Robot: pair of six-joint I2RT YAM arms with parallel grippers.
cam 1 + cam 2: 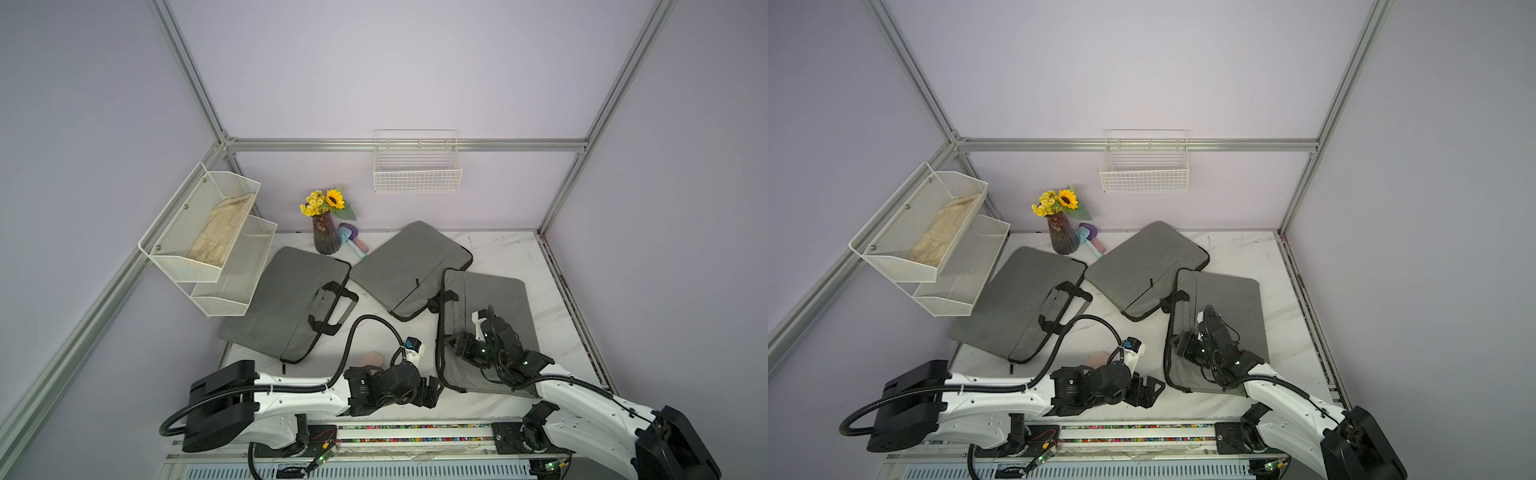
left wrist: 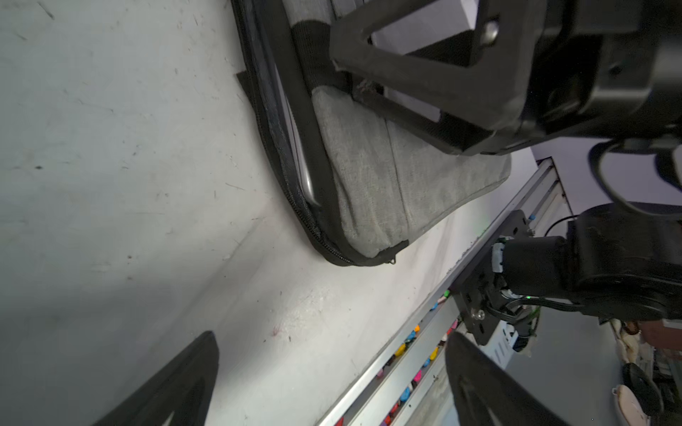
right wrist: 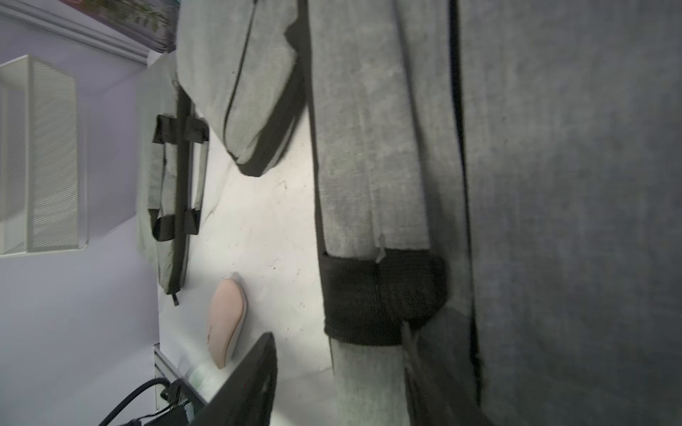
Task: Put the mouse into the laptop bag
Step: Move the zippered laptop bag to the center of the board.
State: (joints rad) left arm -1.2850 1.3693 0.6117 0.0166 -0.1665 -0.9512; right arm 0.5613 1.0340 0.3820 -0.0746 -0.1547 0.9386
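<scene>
Left hand [image 1: 434, 390] is held apart over the marbled tabletop [image 1: 498, 249]; the right hand [image 1: 453, 345], at the laptop bag [image 1: 490, 299], cannot be judged apart or clamped. Cloth [image 1: 224, 232] is kept in the wall rack [image 1: 187, 266].

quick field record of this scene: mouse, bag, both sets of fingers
mouse: pink, on table, outside any bag
bag: grey, flat, under right arm
left fingers: open, empty, over table
right fingers: at bag handle, grip unclear
other bags: two, grey, untouched
</scene>
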